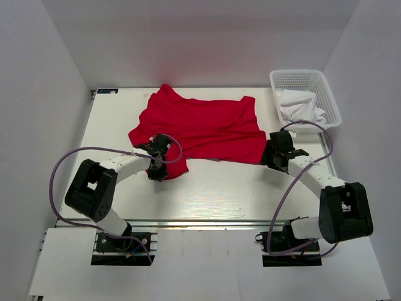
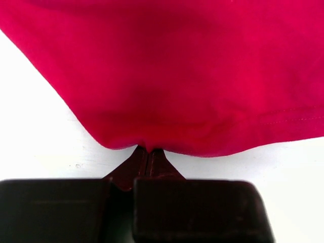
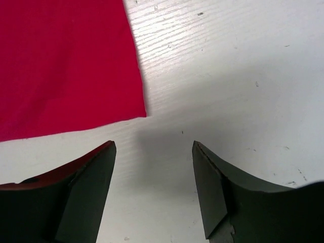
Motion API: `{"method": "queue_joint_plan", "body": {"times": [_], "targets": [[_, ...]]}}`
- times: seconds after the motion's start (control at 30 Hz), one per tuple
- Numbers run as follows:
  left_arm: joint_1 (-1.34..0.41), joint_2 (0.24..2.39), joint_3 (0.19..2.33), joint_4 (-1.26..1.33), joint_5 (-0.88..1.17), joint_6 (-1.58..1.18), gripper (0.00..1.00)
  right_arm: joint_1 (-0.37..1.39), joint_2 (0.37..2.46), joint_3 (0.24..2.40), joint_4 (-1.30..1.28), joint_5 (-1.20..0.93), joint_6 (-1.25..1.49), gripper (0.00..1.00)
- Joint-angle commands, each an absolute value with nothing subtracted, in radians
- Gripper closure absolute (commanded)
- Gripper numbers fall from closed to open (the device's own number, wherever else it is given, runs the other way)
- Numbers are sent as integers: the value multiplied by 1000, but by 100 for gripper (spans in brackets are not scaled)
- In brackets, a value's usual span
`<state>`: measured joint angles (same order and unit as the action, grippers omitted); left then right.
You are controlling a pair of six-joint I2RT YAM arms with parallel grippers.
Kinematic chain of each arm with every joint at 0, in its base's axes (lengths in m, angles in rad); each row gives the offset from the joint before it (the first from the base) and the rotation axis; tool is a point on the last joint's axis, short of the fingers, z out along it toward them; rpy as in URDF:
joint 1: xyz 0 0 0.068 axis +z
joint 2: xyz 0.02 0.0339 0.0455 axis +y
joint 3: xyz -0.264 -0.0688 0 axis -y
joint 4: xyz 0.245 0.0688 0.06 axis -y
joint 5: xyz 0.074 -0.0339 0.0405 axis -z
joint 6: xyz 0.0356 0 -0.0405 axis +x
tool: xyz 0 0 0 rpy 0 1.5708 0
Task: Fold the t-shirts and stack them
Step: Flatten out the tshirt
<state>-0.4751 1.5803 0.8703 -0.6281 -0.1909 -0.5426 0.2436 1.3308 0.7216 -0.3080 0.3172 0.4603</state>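
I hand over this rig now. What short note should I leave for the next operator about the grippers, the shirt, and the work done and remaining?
Left gripper: shut on the near edge of the red t-shirt, toward its left side.
Right gripper: open, holding nothing, over bare table beside the shirt's near right corner.
Shirt: lies spread and wrinkled mid-table; no fold shows.
White basket, far right, holds a white cloth.
Done: the left grasp only.
Left: grasp with the right, fold the shirt, stack it.
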Motion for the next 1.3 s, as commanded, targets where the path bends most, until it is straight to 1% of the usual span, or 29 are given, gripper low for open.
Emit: {"method": "queue_joint_plan", "body": {"times": [0.0,0.13,0.27,0.57,0.6,0.8,0.9,0.93,0.97,1.03,1.13,1.2,1.27], "targets": [[-474,1562,851,-598,-204,-531,100,241,1380,738,-253,324,502,32],[-474,1562,851,-588,-204,-531,100,239,1439,759,-210,311,515,32],[-474,1552,851,-577,-195,-531,100,241,1488,772,-146,299,534,40],[-474,1552,881,-595,-216,-511,100,242,1551,790,-100,276,560,40],[-474,1562,893,-595,-216,-502,100,239,1554,793,-100,272,563,42],[-474,1562,893,-595,-216,-502,100,239,1600,802,-49,233,560,43],[-474,1562,893,-595,-216,-502,100,239,1624,821,-41,235,560,62],[-474,1562,893,-595,-216,-502,100,236,1629,825,-54,238,554,81],[-474,1562,902,-604,-216,-502,100,238,1637,837,-60,238,554,88],[-474,1562,914,-617,-216,-502,100,241,1635,856,-92,232,542,100],[-474,1534,945,-640,-235,-502,100,242,1586,864,-124,229,517,100],[-474,1474,975,-673,-262,-502,100,242,1514,877,-141,225,480,100],[-474,1415,1015,-699,-345,-502,100,244,1447,882,-152,232,444,100]]}}
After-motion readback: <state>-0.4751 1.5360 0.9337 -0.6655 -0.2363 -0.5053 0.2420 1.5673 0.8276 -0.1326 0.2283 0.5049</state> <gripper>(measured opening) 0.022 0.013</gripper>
